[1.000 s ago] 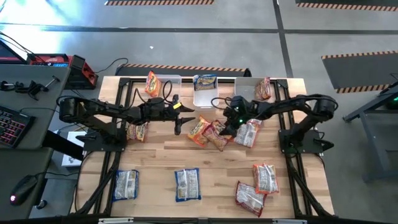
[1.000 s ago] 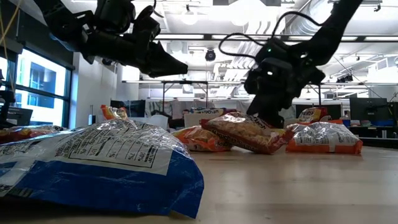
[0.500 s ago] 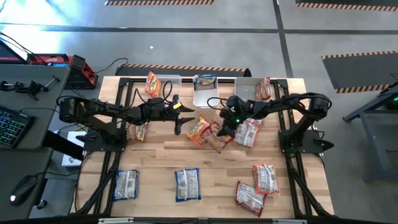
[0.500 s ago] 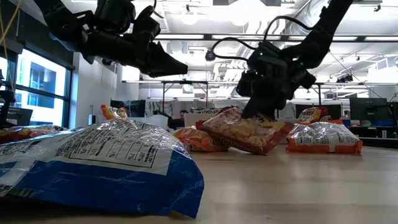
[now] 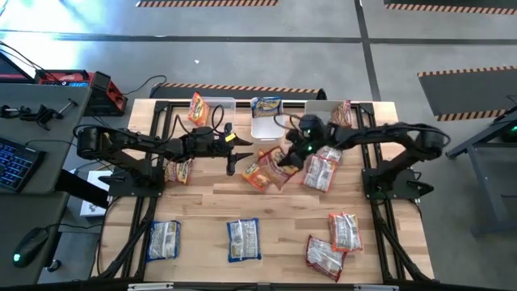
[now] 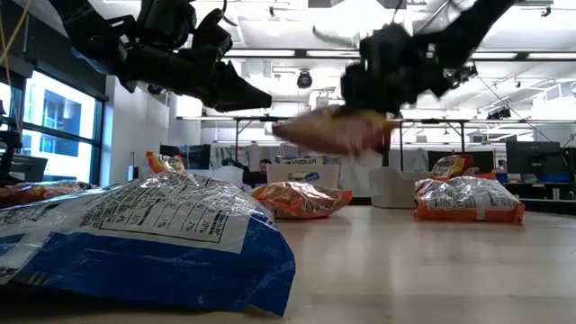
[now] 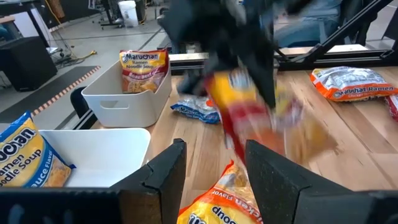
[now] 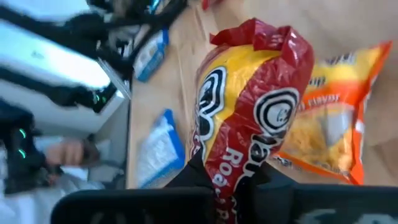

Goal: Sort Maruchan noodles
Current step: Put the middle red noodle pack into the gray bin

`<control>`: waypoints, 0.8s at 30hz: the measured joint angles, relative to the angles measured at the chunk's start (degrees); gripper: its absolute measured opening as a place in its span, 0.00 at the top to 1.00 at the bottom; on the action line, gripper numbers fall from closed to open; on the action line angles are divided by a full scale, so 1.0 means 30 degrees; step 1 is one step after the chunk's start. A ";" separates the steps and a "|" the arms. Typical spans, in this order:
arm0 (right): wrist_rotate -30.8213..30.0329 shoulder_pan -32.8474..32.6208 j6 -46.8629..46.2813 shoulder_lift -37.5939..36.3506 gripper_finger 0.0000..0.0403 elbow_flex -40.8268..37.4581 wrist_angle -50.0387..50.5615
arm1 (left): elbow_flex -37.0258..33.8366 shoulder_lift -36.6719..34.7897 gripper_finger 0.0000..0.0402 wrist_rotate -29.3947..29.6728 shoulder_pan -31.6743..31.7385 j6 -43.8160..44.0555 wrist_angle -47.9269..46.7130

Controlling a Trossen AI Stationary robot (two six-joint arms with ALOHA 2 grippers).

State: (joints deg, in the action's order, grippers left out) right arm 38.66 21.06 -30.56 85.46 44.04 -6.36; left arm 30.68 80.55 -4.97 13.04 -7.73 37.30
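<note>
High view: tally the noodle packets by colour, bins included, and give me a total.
Orange-red packets: 3
Blue-and-white packets: 4
Red-and-white packets: 5
Total: 12

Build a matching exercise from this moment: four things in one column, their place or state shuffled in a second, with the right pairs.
Things:
1. right gripper
2. left gripper
3. red-and-yellow packet
4. blue packet

States:
A. lifted off the table
B. open, holding nothing
C. lying nearest the low camera
D. shut on a packet

Pairs: 1-D, 2-B, 3-A, 4-C
</note>
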 joint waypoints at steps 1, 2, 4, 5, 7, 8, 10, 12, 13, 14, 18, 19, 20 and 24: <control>-0.0358 0.0205 -0.0157 -0.0567 0.99 0.0603 0.1451 | 0.0000 0.0000 0.62 0.0000 0.0006 -0.0007 0.0000; -0.0821 0.0445 -0.0107 -0.1130 0.99 0.1340 0.3372 | 0.0000 0.0000 0.62 0.0000 0.0003 -0.0007 0.0000; -0.2823 0.0889 0.0669 -0.2033 1.00 0.3218 0.7955 | 0.0000 0.0000 0.62 0.0000 0.0007 -0.0007 0.0007; -0.4207 0.1095 0.0919 -0.2413 1.00 0.4363 1.0572 | 0.0000 0.0000 0.62 0.0000 0.0007 -0.0004 0.0007; -0.7152 0.1621 0.1173 -0.2698 1.00 0.6876 1.5490 | 0.0000 0.0000 0.62 0.0000 0.0005 -0.0005 0.0009; -0.8492 0.1946 0.1231 -0.2700 1.00 0.8108 1.7804 | 0.0000 0.0000 0.62 0.0000 0.0007 0.0000 0.0037; -1.0762 0.2846 0.1281 -0.2595 1.00 1.0142 2.1613 | 0.0007 0.0000 0.62 0.0000 0.0000 -0.0007 0.0131; -1.1826 0.4078 0.1309 -0.2320 1.00 1.1549 2.3754 | 0.0007 0.0000 0.62 0.0000 0.0004 0.0000 0.0251; -1.1926 0.4805 0.1370 -0.2117 1.00 1.1964 2.4635 | 0.0007 0.0000 0.62 0.0000 0.0007 0.0000 0.0419; -1.2014 0.5462 0.1516 -0.1922 1.00 1.2205 2.5423 | 0.0007 0.0007 0.62 0.0000 0.0005 0.0000 0.0560; -1.2836 0.7903 0.1717 -0.1049 1.00 1.2135 2.6231 | 0.0015 0.0005 0.62 0.0000 0.0005 0.0000 0.0823; -1.3187 0.8420 0.1691 -0.0814 1.00 1.2040 2.6211 | 0.0015 0.0001 0.62 0.0000 0.0007 0.0000 0.0899; -1.3442 0.8858 0.1684 -0.0579 1.00 1.1931 2.6112 | 0.0015 0.0000 0.62 0.0000 0.0007 0.0000 0.0989; -1.4590 0.9724 0.1853 0.0125 1.00 1.1902 2.5827 | 0.0022 0.0000 0.62 0.0000 0.0000 0.0000 0.1118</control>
State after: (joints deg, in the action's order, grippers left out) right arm -5.12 50.24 -25.00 85.84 79.75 71.13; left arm 30.74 80.55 -4.97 13.04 -7.73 40.65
